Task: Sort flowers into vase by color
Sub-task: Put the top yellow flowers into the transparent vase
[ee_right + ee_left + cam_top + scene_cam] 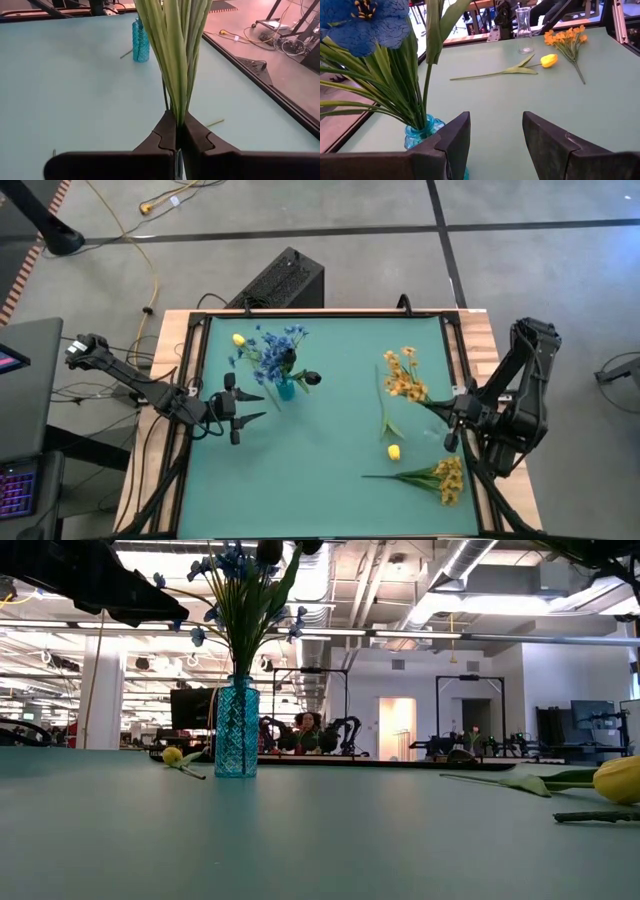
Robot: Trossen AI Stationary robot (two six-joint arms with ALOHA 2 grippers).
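Note:
A blue glass vase [285, 388] [236, 728] stands at the table's left and holds blue blossom sprigs [268, 350] and a dark bud [313, 378]. My left gripper [258, 406] [495, 125] is open just left of it, touching nothing. My right gripper [435, 408] [177, 117] at the table's right is shut on a yellow-orange sprig [403, 375]. A clear vase [522, 30] stands near it. A yellow bud on a long stem [394, 451] [549, 60], a second yellow-orange sprig [442, 477] [567, 37] and a small yellow bud [238, 339] [173, 754] lie flat on the mat. My right gripper pinches the yellow-orange sprig's bundle of green stems and leaves [175, 107] between its two shut fingers. The fingers point toward the table's left. The sprig reaches out past the fingertips toward the far left, blossoms [400, 368] at its free end. The fingers hide its lower stem end.
The green mat [320, 480] has bare room in its middle and near-left part. A dark frame rail [190, 370] borders the mat on each side. A black box [280, 280] sits beyond the far edge. People and equipment show in the room behind.

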